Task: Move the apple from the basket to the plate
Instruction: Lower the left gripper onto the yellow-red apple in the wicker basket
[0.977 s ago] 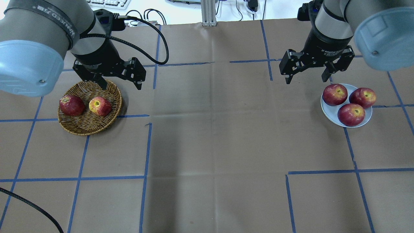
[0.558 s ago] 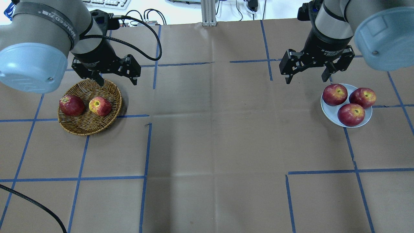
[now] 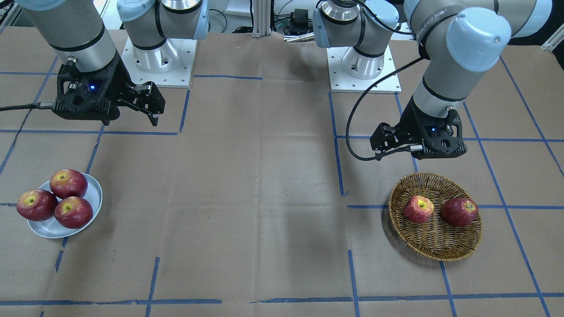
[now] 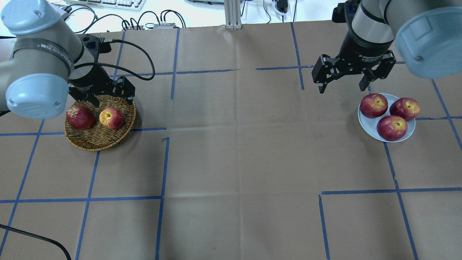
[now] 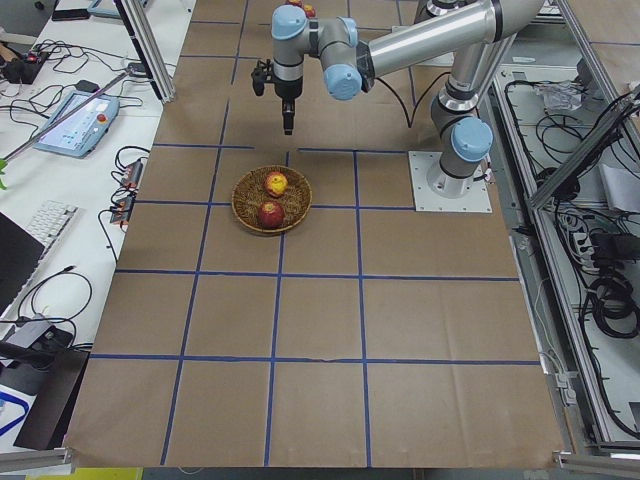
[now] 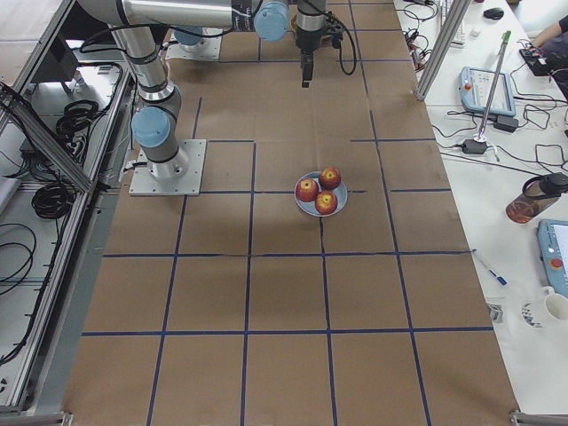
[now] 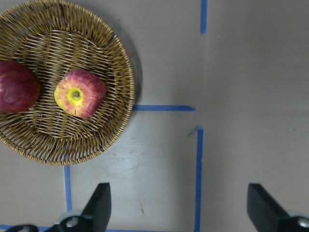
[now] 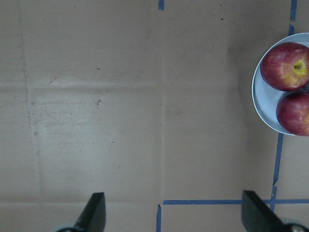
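The pale pinkish-red apple (image 4: pixel 112 118) with a yellow stem hollow lies in the wicker basket (image 4: pixel 94 141), also in the front view (image 3: pixel 418 209) and the left wrist view (image 7: pixel 79 93). My left gripper (image 4: pixel 112 98) is open and empty. It hovers over the basket's rim at the top edge in the overhead view, apart from the apple. The grey-white plate (image 4: pixel 364 122) lies at the right. My right gripper (image 4: pixel 342 87) is open and empty, hovering up and left of the plate.
A darker red apple (image 4: pixel 80 117) lies in the basket beside the pale one. Three dark red apples (image 4: pixel 392 128) lie on the plate, leaving little bare room. Brown paper with blue tape lines (image 4: pixel 162 162) covers the table.
My left arm has swung left and lowered, bringing its open gripper lower but still high above the basket's rim. The right arm and the apples have not moved.
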